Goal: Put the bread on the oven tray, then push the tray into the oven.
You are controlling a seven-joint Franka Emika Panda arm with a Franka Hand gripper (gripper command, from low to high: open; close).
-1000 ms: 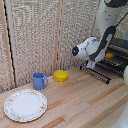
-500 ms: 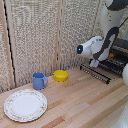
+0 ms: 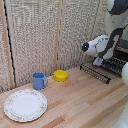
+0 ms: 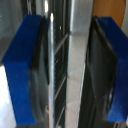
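pincer (image 4: pixel 67 67) straddles the oven pan (image 3: pixel 102 71), pads (image 4: pixel 22 70) closed on it; only wrist view shows this.

On the desk (image 3: pixel 85 102), plate (image 3: pixel 25 105) near left, cup (image 3: pixel 39 80) and bowl (image 3: pixel 61 76) behind it, oven pan (image 3: pixel 102 72) far right.

1 plate (image 3: pixel 25 105), 1 blue mug (image 3: pixel 39 80), 1 yellow bowl (image 3: pixel 61 76), 1 oven pan (image 3: pixel 107 70), 1 robot arm (image 3: pixel 107 42).
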